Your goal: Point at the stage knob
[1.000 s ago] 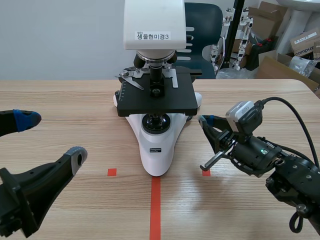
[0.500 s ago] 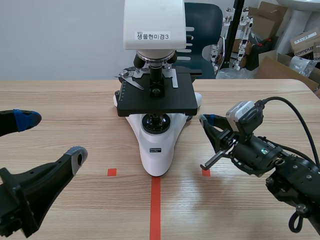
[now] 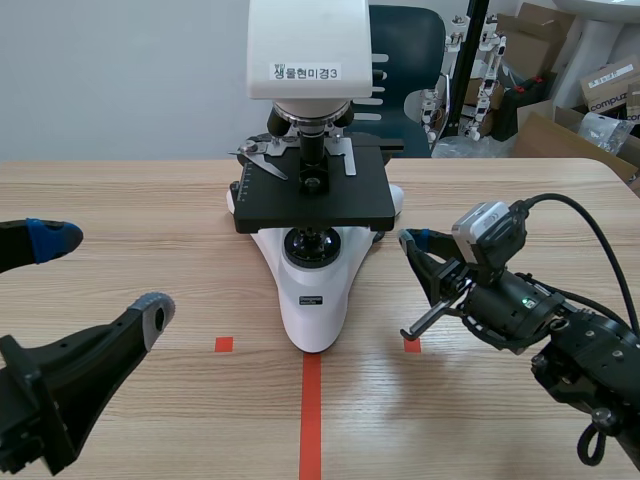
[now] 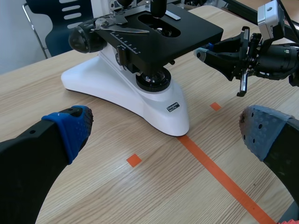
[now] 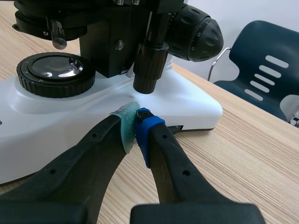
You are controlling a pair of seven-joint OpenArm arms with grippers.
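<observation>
Nothing has visibly moved over the last second: both arms sit where they were and the microscope has not shifted.

The wooden table (image 3: pixel 120 200) runs away toward the wall, with a dark blue chair (image 3: pixel 405 60) and cardboard boxes (image 3: pixel 560 130) behind it. At its middle stands a white microscope (image 3: pixel 312 300), its foot reaching toward the robot and touching the end of an orange-red tape line (image 3: pixel 311 420). Its flat black stage (image 3: pixel 312 195) sits over the round lamp lens (image 5: pixel 55 70).

The left arm comes in high. The left gripper (image 3: pixel 100 275) is spread wide with nothing between its fingers, one blue pad (image 4: pixel 70 126) and one grey pad (image 4: pixel 264 133) well apart. It sits to the left of the microscope's foot, clear of it.

The right arm reaches in from the other side. The right gripper (image 3: pixel 408 240) has its two fingers pressed together with nothing between them, so that they make a single pointing tip. From its own camera the green pad (image 5: pixel 125 119) and the blue pad (image 5: pixel 147 123) meet, aimed at the side of the microscope.

The stage knob (image 5: pixel 147 70) is the black cylinder hanging down from under the stage, on the side facing the right arm. It sits beside the big ribbed focus knob (image 5: pixel 194 32) and over the white base. The closed tip sits just beneath the knob's lower end, very near it. Whether it touches the knob or the base, I cannot tell.
</observation>
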